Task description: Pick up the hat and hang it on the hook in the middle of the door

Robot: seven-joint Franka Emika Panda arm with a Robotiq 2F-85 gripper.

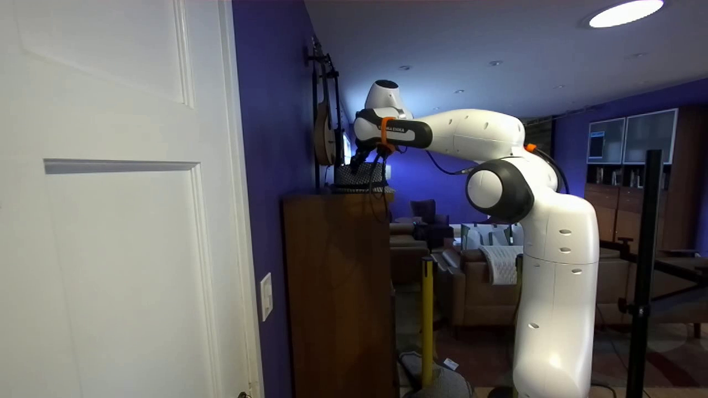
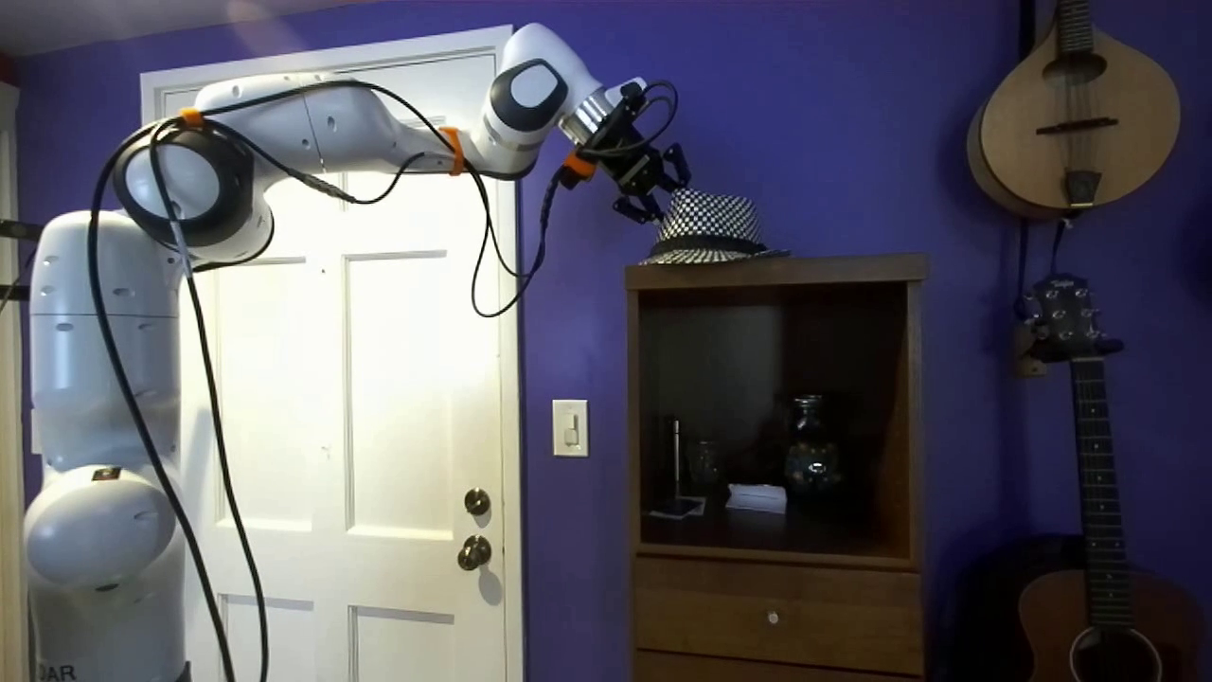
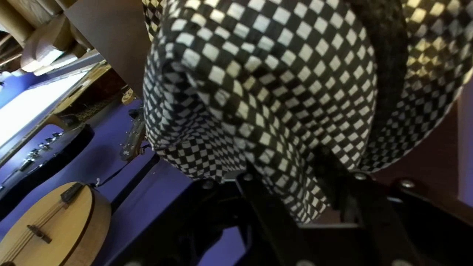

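The hat (image 2: 715, 220), black and white checked with a dark band, rests upright on top of the brown cabinet. It also shows in an exterior view (image 1: 359, 176), partly behind cables, and fills much of the wrist view (image 3: 295, 66). My gripper (image 2: 666, 199) points down and sideways at the near end of the crown. In the wrist view the fingers (image 3: 290, 164) stand apart on both sides of a pinched crown ridge, with a small gap at the right finger. The white panelled door (image 2: 398, 398) is behind the arm and also shows in an exterior view (image 1: 127, 265). I cannot make out the hook.
The brown cabinet (image 2: 776, 271) stands against the purple wall beside the door frame. A mandolin-like instrument (image 2: 1079, 123) and a guitar (image 2: 1103, 474) hang or stand right of it. Loose black cables (image 2: 492, 294) hang from the arm. A yellow post (image 1: 427, 320) stands near the cabinet.
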